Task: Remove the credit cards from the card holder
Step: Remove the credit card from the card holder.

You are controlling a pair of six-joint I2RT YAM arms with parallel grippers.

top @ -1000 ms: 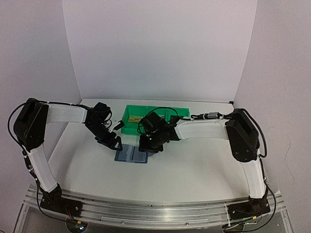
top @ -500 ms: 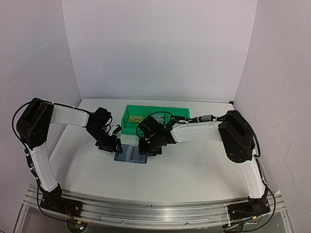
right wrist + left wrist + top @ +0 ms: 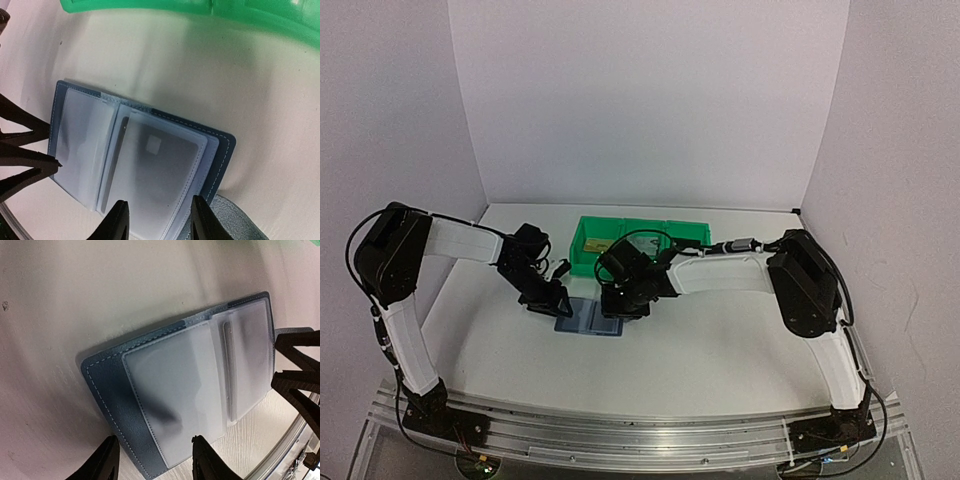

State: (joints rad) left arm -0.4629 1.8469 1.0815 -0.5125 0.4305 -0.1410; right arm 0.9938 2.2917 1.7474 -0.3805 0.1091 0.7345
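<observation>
1. In the top view, both wrists cover much of the blue bifold card holder (image 3: 588, 320), and its pockets cannot be read there.
2. The frosted sleeves (image 3: 172, 395) blur the contents. The right wrist view shows 1 dark card (image 3: 155, 172) with a small pale square under the sleeve. Its colour cannot be told. The left wrist view shows only grey smears.
3. Only the top view shows 1 gold-yellow card (image 3: 599, 244) in the green plastic bin (image 3: 640, 262).
4. The card holder lies open and flat on the white table (image 3: 720, 340), just in front of the bin.
5. The left gripper (image 3: 156, 460) has its fingers spread, unloaded, over 1 end of the holder. The right gripper (image 3: 159, 222) is likewise spread over the opposite end. Contact cannot be told.
</observation>
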